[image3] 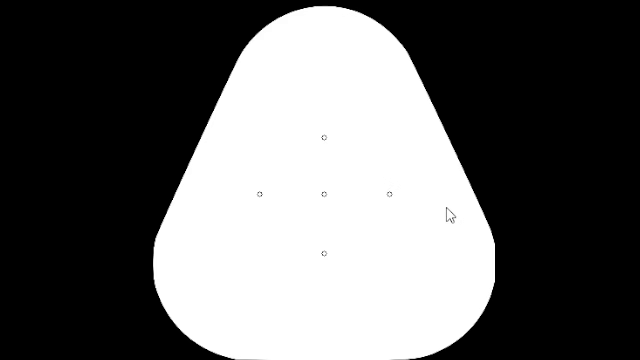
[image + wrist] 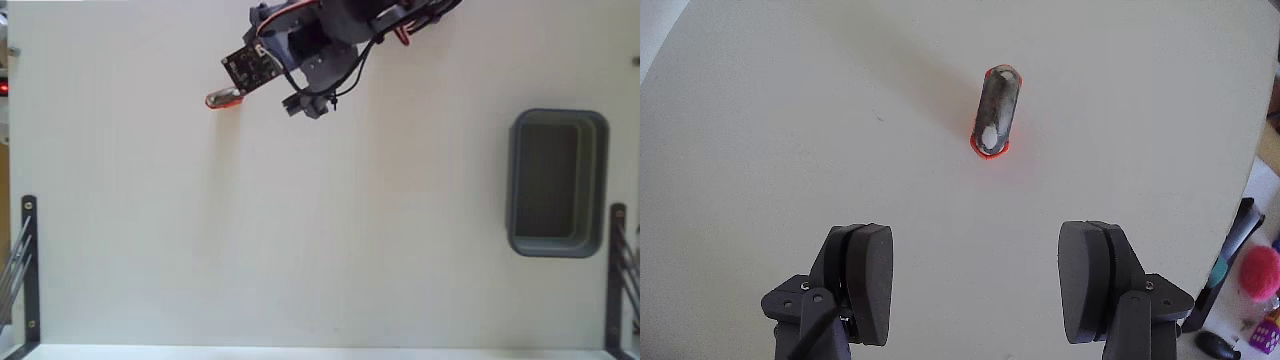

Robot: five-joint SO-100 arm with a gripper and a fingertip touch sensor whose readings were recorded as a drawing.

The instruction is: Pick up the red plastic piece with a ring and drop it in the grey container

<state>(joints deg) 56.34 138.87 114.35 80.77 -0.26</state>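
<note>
The red plastic piece with a ring [image 2: 995, 112], in the upper middle of the wrist view, has a red-orange edge around a grey centre with a pale spot; in the fixed view it shows as a small red-orange mark [image 2: 222, 98] at upper left. The grey container [image 2: 604, 180] at the right has a lighter grey rim and darker inside. The table [image 2: 300, 230] is plain off-white, and the gripper [image 2: 980, 270] fingers [image 2: 868, 280] are dark grey.
</note>
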